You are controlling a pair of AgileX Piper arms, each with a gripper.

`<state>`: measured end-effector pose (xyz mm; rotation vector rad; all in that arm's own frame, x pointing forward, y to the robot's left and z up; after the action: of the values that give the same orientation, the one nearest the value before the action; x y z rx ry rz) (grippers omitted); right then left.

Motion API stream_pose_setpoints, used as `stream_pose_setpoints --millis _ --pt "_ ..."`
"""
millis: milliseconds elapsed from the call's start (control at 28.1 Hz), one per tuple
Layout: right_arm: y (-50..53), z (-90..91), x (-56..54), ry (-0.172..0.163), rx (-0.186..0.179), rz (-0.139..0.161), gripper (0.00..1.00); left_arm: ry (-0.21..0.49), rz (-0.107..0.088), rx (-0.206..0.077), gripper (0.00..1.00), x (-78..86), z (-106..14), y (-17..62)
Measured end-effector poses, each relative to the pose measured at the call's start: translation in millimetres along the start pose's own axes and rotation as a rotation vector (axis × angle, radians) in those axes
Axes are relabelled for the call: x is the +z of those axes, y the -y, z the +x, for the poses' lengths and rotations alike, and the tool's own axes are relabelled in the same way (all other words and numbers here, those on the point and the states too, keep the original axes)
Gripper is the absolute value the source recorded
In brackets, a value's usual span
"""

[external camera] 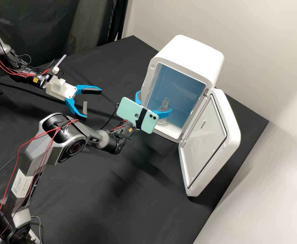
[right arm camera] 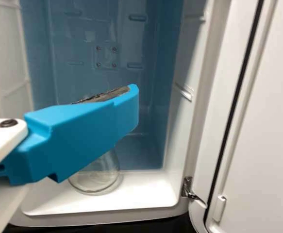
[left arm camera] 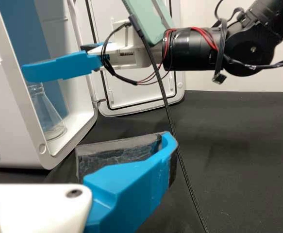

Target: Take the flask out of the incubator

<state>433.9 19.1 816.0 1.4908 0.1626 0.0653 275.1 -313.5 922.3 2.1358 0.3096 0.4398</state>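
Right wrist view has the flask (right arm camera: pixel 95 175) sitting upright on the white floor of the incubator (right arm camera: pixel 102 206), near the front of the blue chamber, so it's not out yet. It's clear conical glass and looks empty as far as I can tell.

The right gripper (external camera: pixel 155 105) is poked into the incubator's mouth with its blue fingers (right arm camera: pixel 78 133) spread wide, one of them passing at about the flask's neck height. It has hold of nothing. My guess is it's that wide so the fingers can straddle the neck before squeezing. I can't tell if a pad is touching the glass.

The door (external camera: pixel 209 142) hangs swung right open off the incubator's hinge side, which gives the arm a straight line in.

The left gripper (external camera: pixel 85 101) hangs over the bench (external camera: pixel 121 189) well away from the incubator, out in front of its opening, fingers apart and empty. It's probably parked there so the two arms don't tangle.

Next up would be a gentle close on the neck. Smooth glass could slip, and the flask has to come straight out to miss the frame.
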Motion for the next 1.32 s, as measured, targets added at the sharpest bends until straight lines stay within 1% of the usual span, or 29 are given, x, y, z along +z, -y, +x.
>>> stream_pose_setpoints --millis 178,249,427,533,782,853,996,1102,1173,1209,1280,1316 --pt "-1.1 6.6 14.2 0.022 0.01 0.0 1.0 0.0 0.0 0.0 1.0 0.0 0.0 0.0" --pt "-3.5 8.5 21.0 0.032 0.018 -0.001 1.0 0.002 0.0 0.0 1.0 0.7 0.1 0.1" --pt "-3.2 8.4 33.4 0.062 0.016 0.002 1.0 0.007 -0.003 0.0 1.0 3.6 0.6 0.4" --pt "-1.5 8.6 34.8 0.065 0.012 0.003 1.0 0.011 -0.003 -0.001 1.0 5.0 0.7 0.6" --pt "-1.2 9.1 35.2 0.065 0.012 0.003 1.0 0.011 -0.003 -0.001 1.0 5.0 0.7 0.6" --pt "-1.0 12.2 36.6 0.063 0.015 0.002 1.0 0.011 -0.003 -0.001 1.0 5.0 0.7 0.6" --pt "1.5 18.0 40.2 0.061 0.01 0.0 1.0 0.011 -0.003 -0.001 1.0 5.0 0.7 0.6" --pt "7.8 24.5 46.2 0.081 -0.012 0.001 1.0 0.011 -0.003 -0.001 1.0 5.0 0.7 0.6" --pt "14.7 29.3 50.1 0.095 -0.032 0.003 1.0 0.01 -0.003 -0.001 1.0 4.4 0.6 0.5" --pt "16.3 30.5 52.3 0.103 -0.038 0.008 1.0 0.01 -0.003 -0.001 1.0 4.4 0.6 0.5" --pt "22.1 33.8 55.7 0.105 -0.061 0.014 1.0 0.01 -0.003 -0.001 1.0 4.4 0.6 0.5" --pt "22.8 35.3 56.5 0.105 -0.065 0.016 1.0 0.01 -0.003 -0.001 1.0 4.4 0.6 0.5"
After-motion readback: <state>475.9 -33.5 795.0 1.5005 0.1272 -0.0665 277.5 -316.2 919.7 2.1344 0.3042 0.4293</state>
